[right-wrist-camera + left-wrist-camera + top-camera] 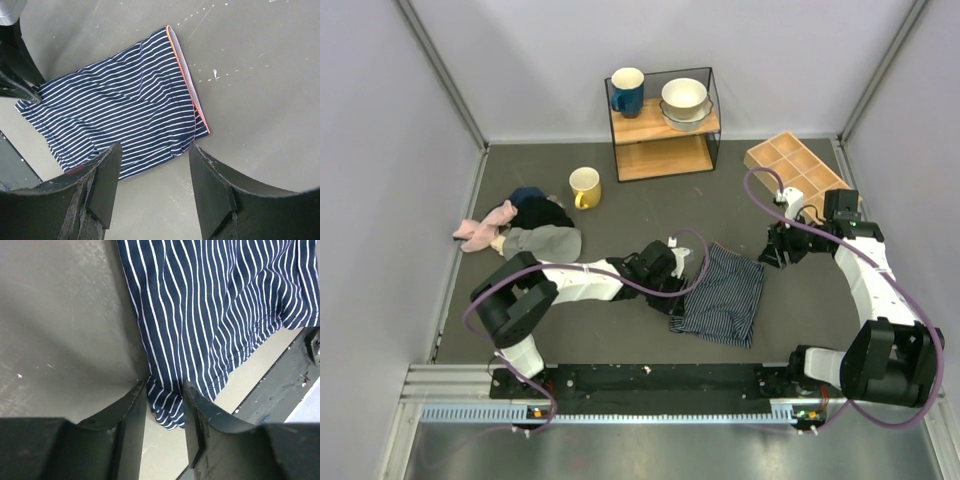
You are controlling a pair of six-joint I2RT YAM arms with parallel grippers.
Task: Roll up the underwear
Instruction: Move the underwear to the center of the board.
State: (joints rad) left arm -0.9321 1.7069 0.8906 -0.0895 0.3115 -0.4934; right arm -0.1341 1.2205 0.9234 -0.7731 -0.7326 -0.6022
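The underwear (725, 292), navy with thin white stripes, lies spread on the grey table in the middle. It also shows in the left wrist view (215, 305) and in the right wrist view (120, 110), where an orange-edged pale band runs along its right side. My left gripper (678, 292) is at its left edge. In the left wrist view the gripper (165, 386) has a bunched corner of the fabric pinched between its narrowly spaced fingertips. My right gripper (775, 250) hovers just right of the underwear, open and empty (155, 149).
A pile of pink, grey and dark cloths (520, 228) lies at the left. A yellow mug (585, 187) stands behind it. A shelf (665, 125) with a blue mug and bowls stands at the back. A wooden compartment tray (795, 165) sits at the back right.
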